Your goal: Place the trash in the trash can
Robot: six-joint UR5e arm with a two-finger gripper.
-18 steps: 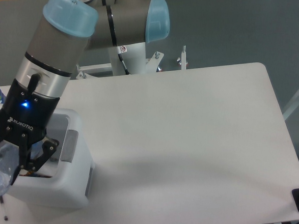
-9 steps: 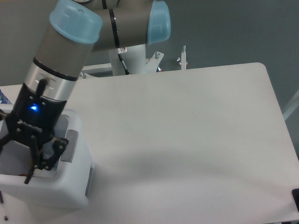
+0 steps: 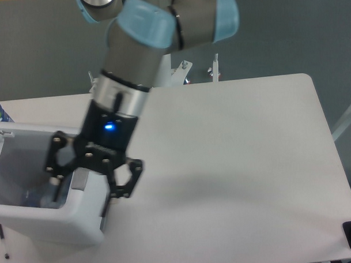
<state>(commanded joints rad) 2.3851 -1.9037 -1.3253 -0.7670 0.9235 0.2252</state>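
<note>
Bottle binned, arm over the worktop (image 3: 233, 141)

The hand (image 3: 90, 178), spread wide and empty, hangs beside the trash can (image 3: 49, 225); the bottle (image 3: 42, 197) lies inside. Likely next: check for remaining trash.

A white table (image 3: 234, 152) carries 1 white trash can (image 3: 57, 225) at its left edge.

We have one fixed view, set high and looking steeply down across the white table (image 3: 234, 164) toward the grey floor beyond its far edge. It sits close enough that the table's left side and near edge are cut off. The arm (image 3: 143, 46) rises in the upper left, its top out of frame.
</note>
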